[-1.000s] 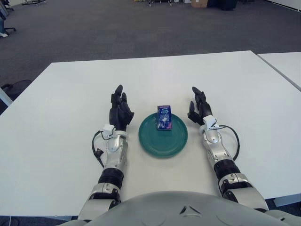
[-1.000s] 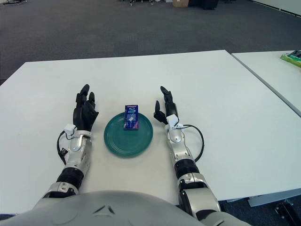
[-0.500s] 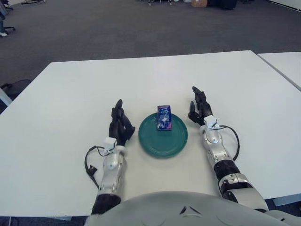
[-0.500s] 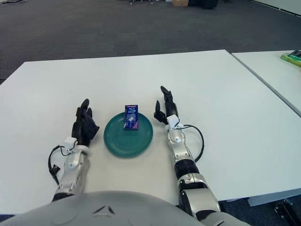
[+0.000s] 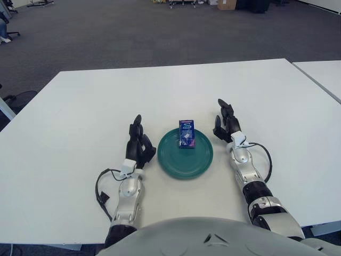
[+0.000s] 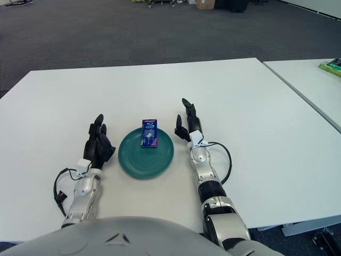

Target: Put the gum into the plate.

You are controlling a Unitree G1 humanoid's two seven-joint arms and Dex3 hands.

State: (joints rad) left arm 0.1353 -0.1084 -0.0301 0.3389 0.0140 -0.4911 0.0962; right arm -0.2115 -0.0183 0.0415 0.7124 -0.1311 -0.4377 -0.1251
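**Gum pack lying in the green plate, both my hands empty beside it**

The gum (image 5: 186, 133) is a small blue pack. It lies flat inside the plate (image 5: 185, 162), on the far part of it, and its far end reaches the plate's far rim. The plate is round and dark green, and it stands on the white table (image 5: 80, 122) in front of me, between my two hands.

My left hand (image 5: 138, 144) is just beside the left rim of the plate. Its fingers point away from me and are loosely extended, close to each other, and they hold nothing. I cannot tell if the hand touches the table. My right hand (image 6: 186, 125) is just beside the right rim of the plate, a little further from me than the left one. Its fingers are also extended and slightly apart, with the thumb toward the plate, and they hold nothing.

The table top is plain white and smooth. A second white table (image 6: 314, 85) stands at my right, apart from mine by a narrow gap. On its far end lies a small green thing (image 6: 331, 65); I cannot tell what it is. Behind the tables the floor (image 5: 133, 32) is a dark grey carpet. At the far end of the room are some furniture legs and a brown cardboard box (image 5: 226, 4).
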